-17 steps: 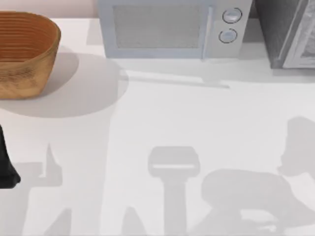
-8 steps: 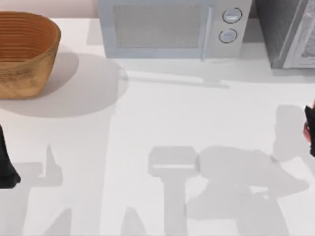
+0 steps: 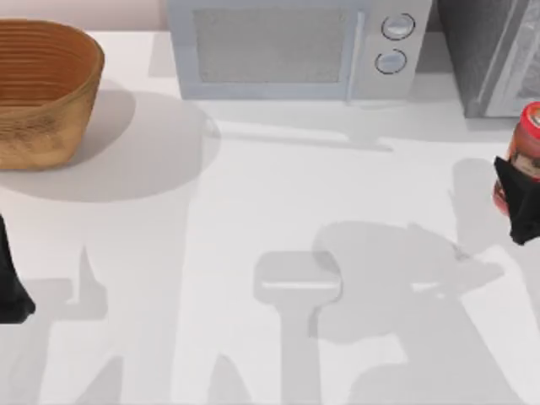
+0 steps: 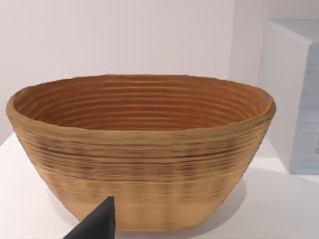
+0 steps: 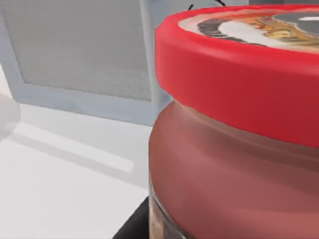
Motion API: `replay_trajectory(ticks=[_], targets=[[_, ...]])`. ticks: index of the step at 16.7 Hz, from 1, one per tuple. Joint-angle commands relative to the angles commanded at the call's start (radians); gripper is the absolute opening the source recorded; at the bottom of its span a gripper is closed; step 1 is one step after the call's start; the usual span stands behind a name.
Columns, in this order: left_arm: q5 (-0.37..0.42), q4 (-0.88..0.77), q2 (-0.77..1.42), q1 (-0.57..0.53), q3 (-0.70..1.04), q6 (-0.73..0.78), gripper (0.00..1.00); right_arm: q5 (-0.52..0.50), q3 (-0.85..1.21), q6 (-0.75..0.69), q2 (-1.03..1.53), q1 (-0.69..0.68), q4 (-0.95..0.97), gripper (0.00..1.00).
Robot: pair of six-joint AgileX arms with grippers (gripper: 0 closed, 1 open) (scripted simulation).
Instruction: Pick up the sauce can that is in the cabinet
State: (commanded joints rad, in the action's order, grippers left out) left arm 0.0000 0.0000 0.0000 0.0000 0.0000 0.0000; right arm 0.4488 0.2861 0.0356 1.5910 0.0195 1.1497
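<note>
Here, sauce can (image 3: 528,135) red-lidded, brownish label, w/ right gripper (image 3: 518,202)

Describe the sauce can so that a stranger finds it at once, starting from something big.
Find the dark grey cabinet at the table's far right corner. Just in front of it, the right gripper holds the sauce can: small, cylindrical, red-lidded, the scene's one red thing.

Counted on the table (image 3: 253,211), top view: one woven basket (image 3: 42,89) upper left; one microwave (image 3: 295,51) upper centre, bearing two knobs (image 3: 397,27); one cabinet (image 3: 485,55) upper right; one sauce can (image 3: 525,152) right edge.
</note>
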Motion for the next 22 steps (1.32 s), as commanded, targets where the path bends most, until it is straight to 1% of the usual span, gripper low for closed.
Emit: replay_trajectory(ticks=[11,16,22], targets=[[0.000,0.000,0.000,0.000,0.000,0.000,1.00,0.192,0.134,-0.007,0.381,-0.011,0.331,0.00],[0.000,0.000,0.000,0.000,0.000,0.000,1.00,0.286,0.191,-0.015,0.475,-0.011,0.442,0.00],[0.000,0.000,0.000,0.000,0.000,0.000,1.00,0.300,0.200,-0.017,0.490,-0.010,0.460,0.00]])
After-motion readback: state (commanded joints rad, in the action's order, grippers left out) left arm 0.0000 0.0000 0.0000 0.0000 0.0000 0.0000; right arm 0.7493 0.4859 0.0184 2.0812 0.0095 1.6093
